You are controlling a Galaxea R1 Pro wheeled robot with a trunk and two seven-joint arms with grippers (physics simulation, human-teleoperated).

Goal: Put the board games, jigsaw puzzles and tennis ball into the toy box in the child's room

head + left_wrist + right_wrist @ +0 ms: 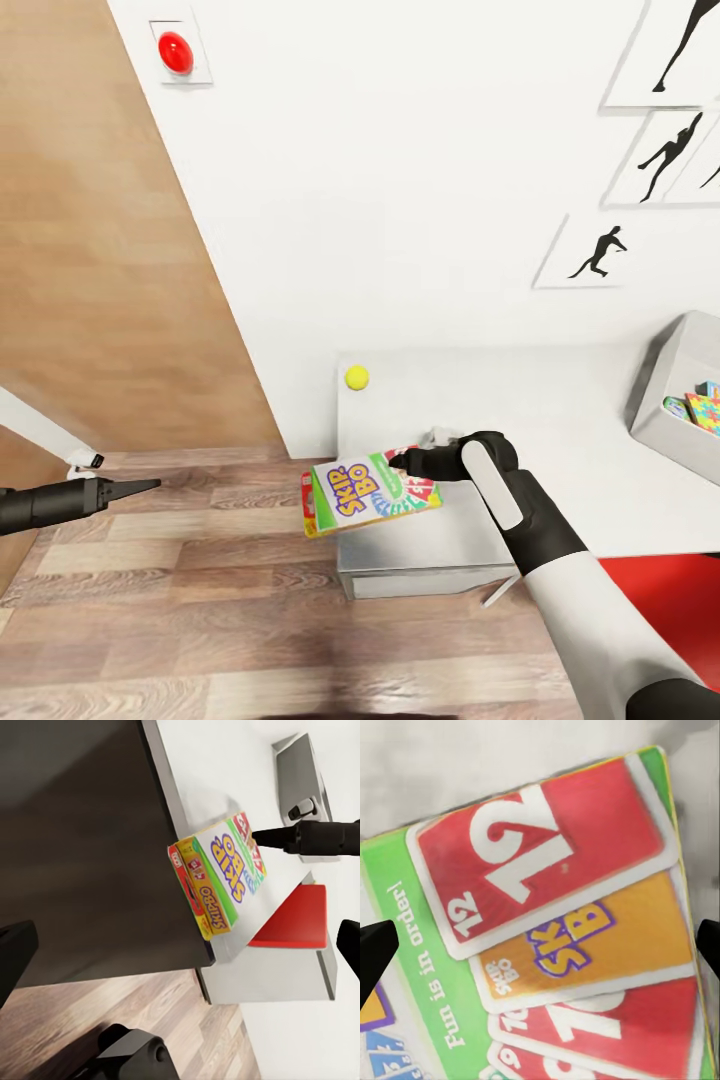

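Skip-Bo green-and-white flat board game box [372, 495] overhangs the pale tabletop's [560, 420] corner, its inner edge just below our open right gripper [408, 462]; the grey toy box [668, 400] lies rightward. Left gripper [140, 487]: open and empty.

head overhead, wrists near, sharing board game [372, 494]

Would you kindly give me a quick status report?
Right end effector at Skip-Bo box, grip unconfirmed. Left end effector free over floor. Box overhangs table edge. Tennis ball, toy box unobstructed.
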